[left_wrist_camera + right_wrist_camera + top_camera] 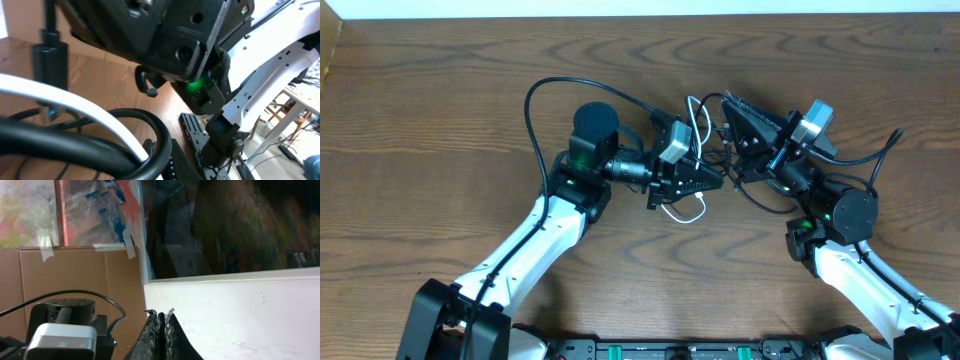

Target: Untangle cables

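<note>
Hazard: the cables (728, 150) hang in a loose tangle above the wooden table (440, 120), directly between the two grippers, and several strands cross one another there. The left gripper (715, 183) is closed. In the left wrist view the white cable (75, 112) and a black cable (150, 122) run right up to its fingers, so it appears to pinch both. Pulling two strands together would likely tighten the tangle instead of freeing a cord. The right gripper (161, 322) has its fingers pressed together with a black cable between their tips, and it points away over the tangle. Only the right gripper anchors the far side, so any pull could drag the whole bundle. A plug end could also catch in a loop. The thicker arm wire (529, 105) arches beside the left arm and might snag a cord. Count: two arms, two grippers, one white cable, and at least two black cables; the exact number is hidden in the tangle.
</note>
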`<move>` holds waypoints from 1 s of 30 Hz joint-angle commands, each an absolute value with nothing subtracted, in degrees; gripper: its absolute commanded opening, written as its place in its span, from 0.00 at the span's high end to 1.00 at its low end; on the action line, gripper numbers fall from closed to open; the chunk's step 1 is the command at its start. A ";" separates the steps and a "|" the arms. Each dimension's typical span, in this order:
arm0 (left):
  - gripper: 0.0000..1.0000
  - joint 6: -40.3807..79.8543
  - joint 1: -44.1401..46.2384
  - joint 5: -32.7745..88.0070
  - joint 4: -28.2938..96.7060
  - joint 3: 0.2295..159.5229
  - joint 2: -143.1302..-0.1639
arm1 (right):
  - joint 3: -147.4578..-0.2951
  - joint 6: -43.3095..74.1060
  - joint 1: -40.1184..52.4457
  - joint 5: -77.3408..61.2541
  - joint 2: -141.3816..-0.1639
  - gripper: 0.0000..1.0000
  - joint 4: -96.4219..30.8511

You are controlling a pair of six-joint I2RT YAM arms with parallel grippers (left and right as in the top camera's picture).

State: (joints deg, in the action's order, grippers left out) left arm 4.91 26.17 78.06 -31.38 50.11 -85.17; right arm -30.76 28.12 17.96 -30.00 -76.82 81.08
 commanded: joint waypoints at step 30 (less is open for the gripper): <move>0.93 5.65 21.02 76.90 -35.05 50.61 -84.53 | -31.18 47.70 21.32 -33.69 -77.28 0.95 67.88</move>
State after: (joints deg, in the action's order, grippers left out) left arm 4.97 23.88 77.01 -34.52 50.11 -85.17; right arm -30.76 47.29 21.30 -29.21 -76.99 67.90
